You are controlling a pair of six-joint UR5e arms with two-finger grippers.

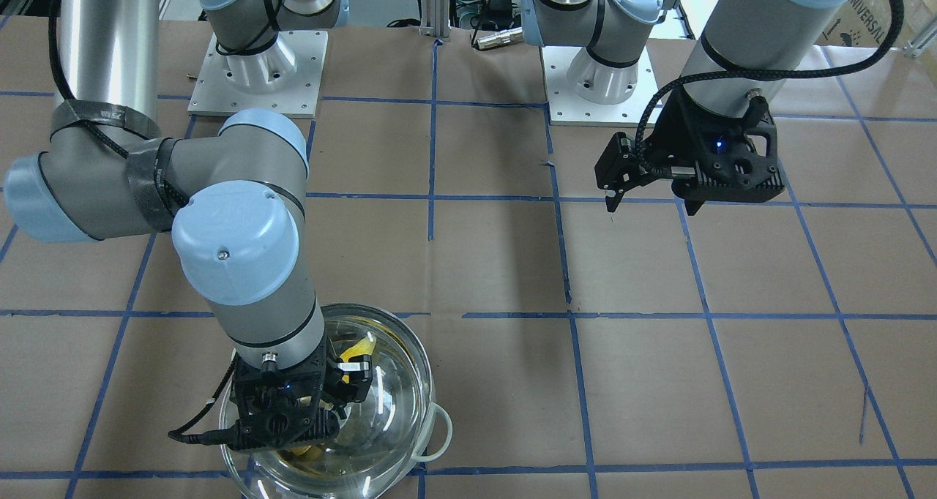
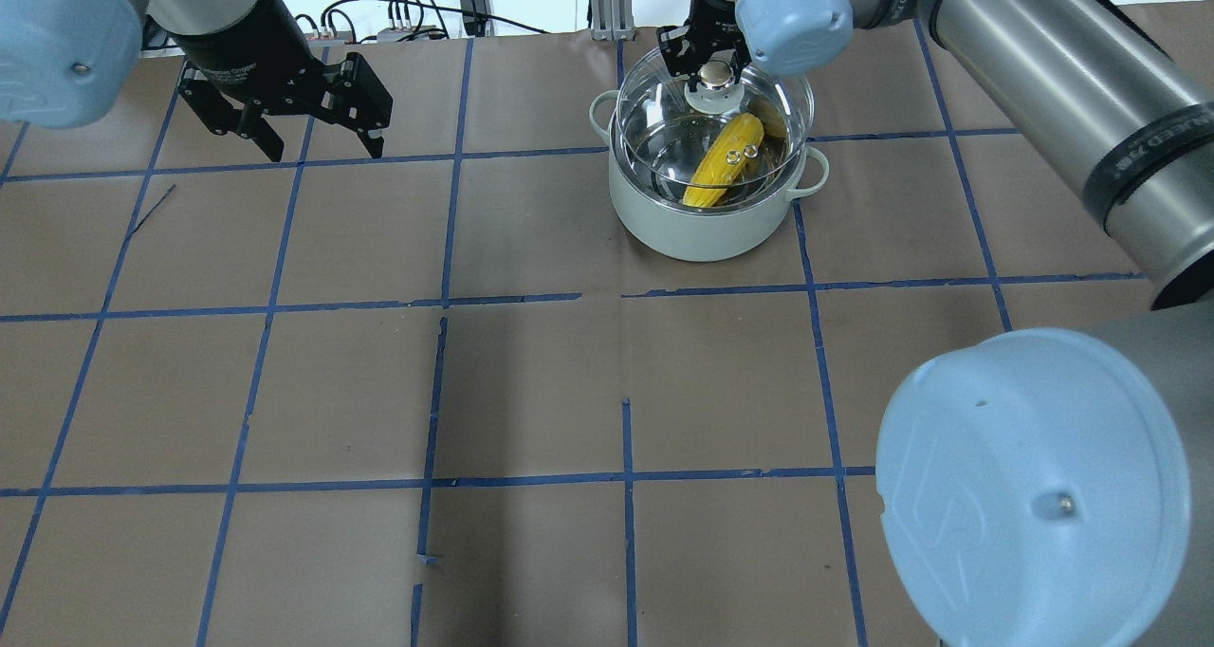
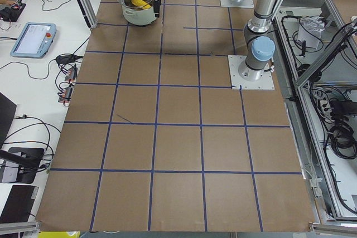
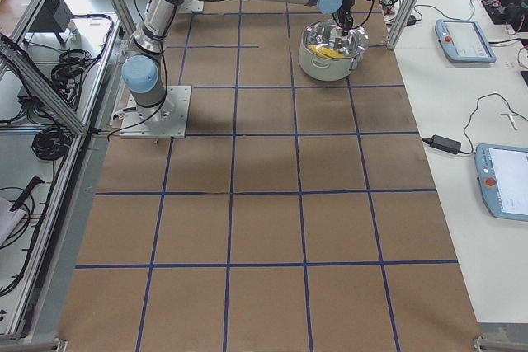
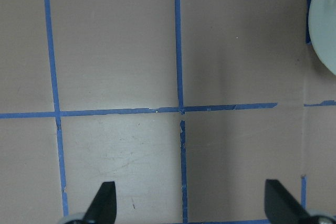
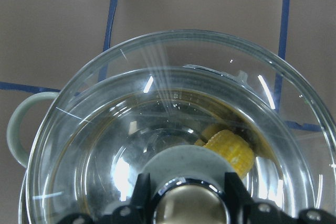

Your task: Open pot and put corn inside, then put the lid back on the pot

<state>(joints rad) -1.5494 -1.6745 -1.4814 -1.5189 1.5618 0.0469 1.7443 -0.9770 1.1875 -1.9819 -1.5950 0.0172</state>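
Note:
The mint-green pot (image 2: 702, 230) stands near the table's top middle in the overhead view. The yellow corn (image 2: 726, 158) lies inside it and also shows in the right wrist view (image 6: 229, 149). My right gripper (image 2: 716, 70) is shut on the centre knob (image 6: 189, 208) of the clear glass lid (image 2: 659, 106). It holds the lid over the pot, a little off-centre. I cannot tell whether the lid's rim touches the pot. My left gripper (image 2: 305, 144) is open and empty, above bare table far to the left of the pot (image 5: 191, 203).
Brown paper with a blue tape grid (image 2: 531, 296) covers the table. The two arm base plates (image 1: 256, 74) stand at the robot's edge. The right arm's elbow (image 2: 1034, 486) hangs over the near right of the table. A pot side handle (image 1: 442, 432) sticks out near the operators' edge.

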